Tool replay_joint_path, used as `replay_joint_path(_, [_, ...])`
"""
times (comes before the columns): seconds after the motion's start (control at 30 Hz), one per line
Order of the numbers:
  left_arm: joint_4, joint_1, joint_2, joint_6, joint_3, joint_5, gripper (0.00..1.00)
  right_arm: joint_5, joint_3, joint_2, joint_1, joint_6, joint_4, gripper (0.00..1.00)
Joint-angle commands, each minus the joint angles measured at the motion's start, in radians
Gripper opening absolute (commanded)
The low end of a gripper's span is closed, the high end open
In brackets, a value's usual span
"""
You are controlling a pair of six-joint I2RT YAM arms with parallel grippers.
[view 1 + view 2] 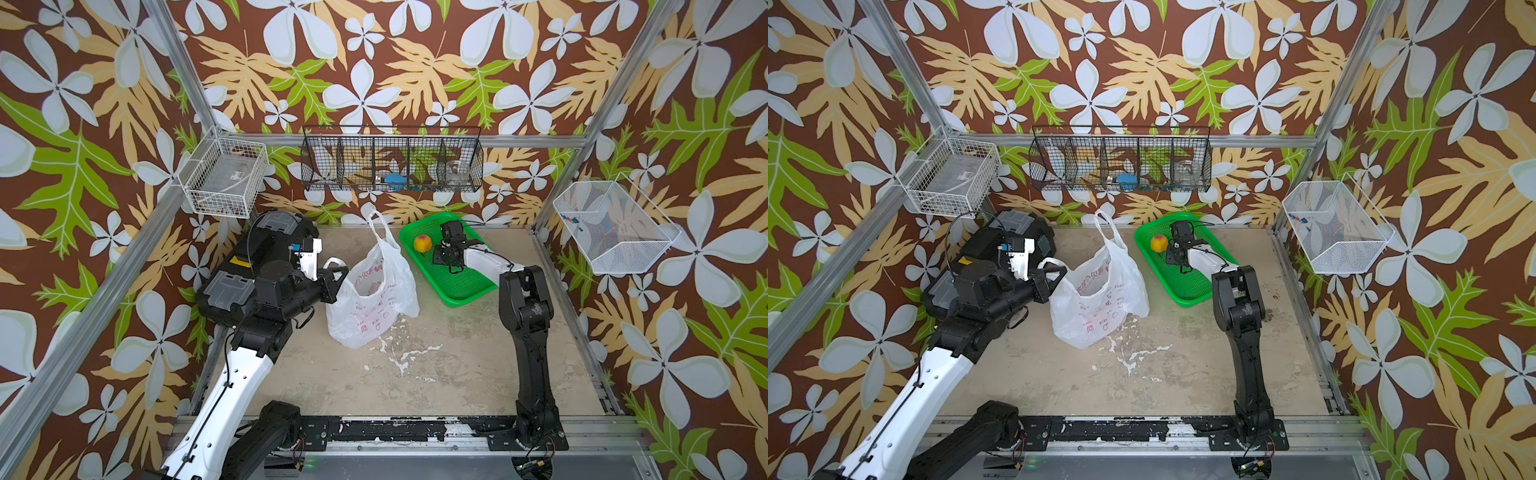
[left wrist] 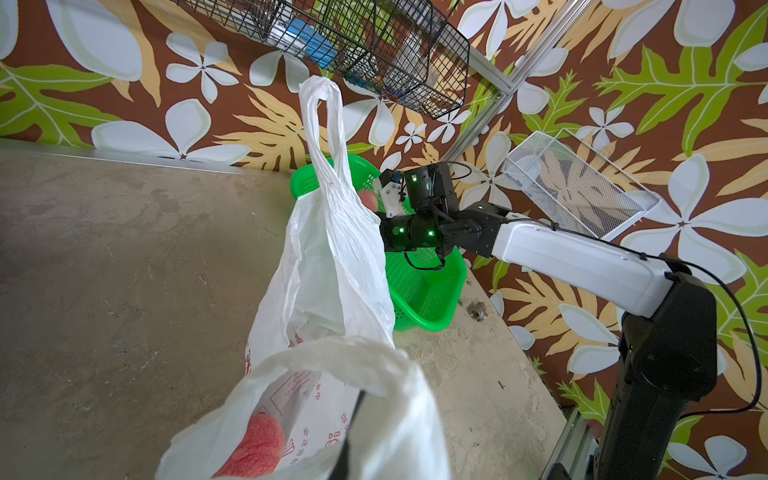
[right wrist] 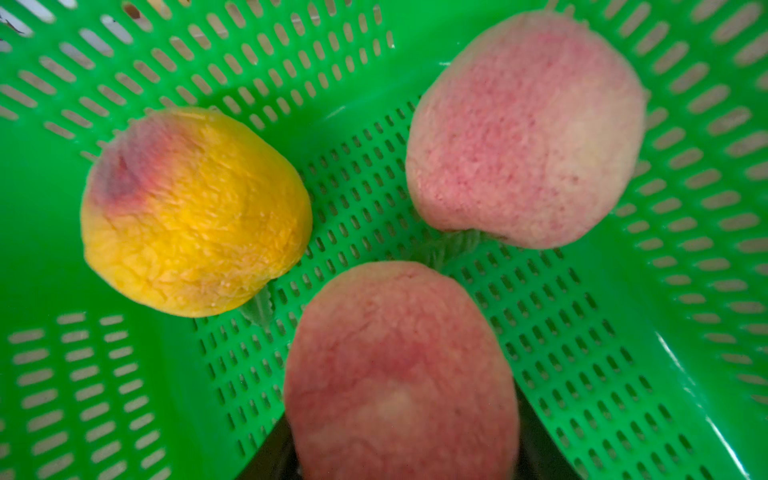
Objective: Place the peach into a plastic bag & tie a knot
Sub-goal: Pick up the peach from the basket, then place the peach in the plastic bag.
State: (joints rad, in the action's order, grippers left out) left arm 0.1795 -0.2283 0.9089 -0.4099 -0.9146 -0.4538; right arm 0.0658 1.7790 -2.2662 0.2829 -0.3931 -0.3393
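White, thin, crinkly plastic bag (image 1: 374,299) slumped on the tabletop (image 1: 415,374), mouth propped open by the left gripper (image 1: 338,276), clamped fully shut on one loop handle (image 1: 332,262). Inside, one reddish peach (image 2: 249,449). Just beside the bag, green slotted tray (image 1: 457,286) with a yellow peach (image 1: 422,242) and two pink ones. Right gripper (image 1: 448,237) reaching down into the tray, jaws partly open on either side of a pink peach (image 3: 399,374); impossible to tell whether actually squeezing it. Probably light, round, fuzzy, easily bruised: best taken across the middle, gently. Bag film flimsy, slippery, prone to collapse; handles the sensible hold.
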Motion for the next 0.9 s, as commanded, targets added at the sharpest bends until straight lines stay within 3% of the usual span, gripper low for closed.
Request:
replay_joint_path(0.0, [-0.015, 0.001, -0.004, 0.021, -0.002, 0.0, 0.0, -0.042, -0.08, 0.114, 0.005, -0.019, 0.067, 0.36])
replay_joint_path(0.23, [-0.019, 0.0, 0.019, 0.058, -0.013, -0.002, 0.0, -0.146, -0.42, 0.544, 0.083, -0.092, 0.139, 0.3])
replay_joint_path(0.4, [-0.036, 0.001, 0.029, 0.077, -0.019, -0.046, 0.0, -0.21, -0.513, 0.846, 0.303, -0.088, 0.138, 0.28])
replay_joint_path(0.57, [-0.057, -0.006, 0.038, 0.075, -0.026, -0.078, 0.0, -0.33, -0.353, 0.757, 0.493, -0.086, 0.095, 0.26])
replay_joint_path(0.77, [-0.045, -0.014, 0.024, 0.085, -0.028, -0.055, 0.0, -0.38, -0.228, 0.549, 0.533, -0.068, 0.06, 0.27])
replay_joint_path(0.83, [-0.047, -0.014, 0.022, 0.086, -0.02, -0.057, 0.0, -0.366, -0.234, 0.504, 0.533, -0.042, 0.047, 0.32])
replay_joint_path(0.87, [-0.048, -0.014, 0.024, 0.085, -0.016, -0.058, 0.0, -0.332, -0.216, 0.478, 0.533, -0.023, 0.01, 0.42])
